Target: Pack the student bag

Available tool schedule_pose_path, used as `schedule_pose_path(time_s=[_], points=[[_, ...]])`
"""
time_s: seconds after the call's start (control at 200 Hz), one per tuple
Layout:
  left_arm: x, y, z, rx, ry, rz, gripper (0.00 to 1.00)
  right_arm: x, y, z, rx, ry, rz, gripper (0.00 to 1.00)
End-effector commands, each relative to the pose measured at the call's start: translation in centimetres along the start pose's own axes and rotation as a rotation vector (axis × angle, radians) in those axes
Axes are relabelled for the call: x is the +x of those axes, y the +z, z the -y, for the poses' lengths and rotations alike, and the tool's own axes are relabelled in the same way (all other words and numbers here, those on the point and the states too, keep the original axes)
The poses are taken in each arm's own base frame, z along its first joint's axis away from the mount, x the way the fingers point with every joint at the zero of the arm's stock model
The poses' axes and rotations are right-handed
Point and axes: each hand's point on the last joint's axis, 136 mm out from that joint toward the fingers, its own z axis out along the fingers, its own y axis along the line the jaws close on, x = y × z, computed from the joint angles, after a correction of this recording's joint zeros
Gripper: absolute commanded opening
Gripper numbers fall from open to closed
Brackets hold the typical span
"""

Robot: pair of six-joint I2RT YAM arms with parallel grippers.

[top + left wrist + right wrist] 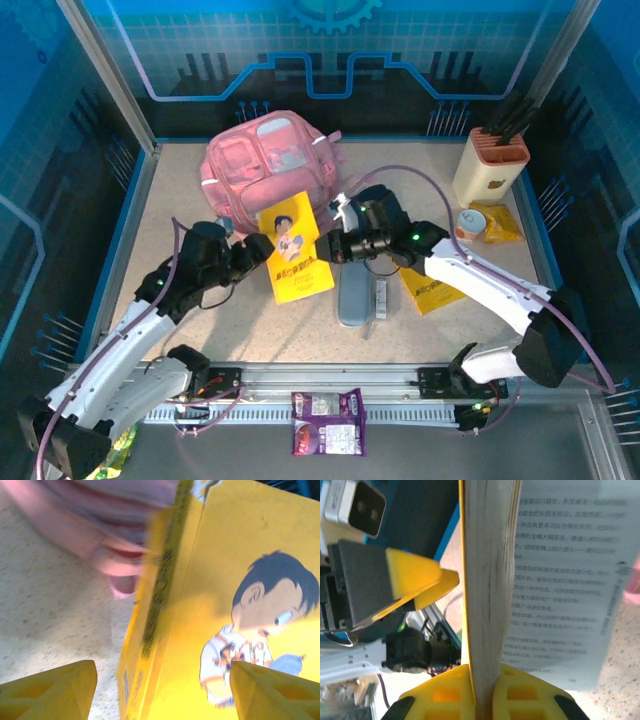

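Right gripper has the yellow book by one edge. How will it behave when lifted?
The yellow book looks like a paperback, so likely light and bendy. One page splays from the block, so it may flop open. The right gripper pinches one edge; it might sag.

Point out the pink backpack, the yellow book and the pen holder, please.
pink backpack (pixel 262 160): top external view, front panel.
yellow book (pixel 297 268): top external view, lower cover.
pen holder (pixel 488 168): top external view, front wall.
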Motion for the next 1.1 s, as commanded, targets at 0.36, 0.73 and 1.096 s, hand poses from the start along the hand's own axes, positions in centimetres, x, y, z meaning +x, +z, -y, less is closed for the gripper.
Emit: schedule_pose_path(time_s=[0.36, 0.73, 1.096], points=[[-0.3, 2.8, 9.2, 0.433, 0.053, -0.138, 0.77, -8.2, -5.4, -3.1, -0.293, 0.115, 0.237, 0.00], [-0.3, 3.1, 12.6, 0.663, 0.023, -0.187, 0.63, -8.0, -4.4, -0.1, -0.253, 0.163, 0.225, 0.00], [0.6, 2.4, 12.9, 0.672, 0.058, -0.238, 0.73, -7.9, -5.1, 4.2, -0.163, 0.171, 0.198, 0.00]])
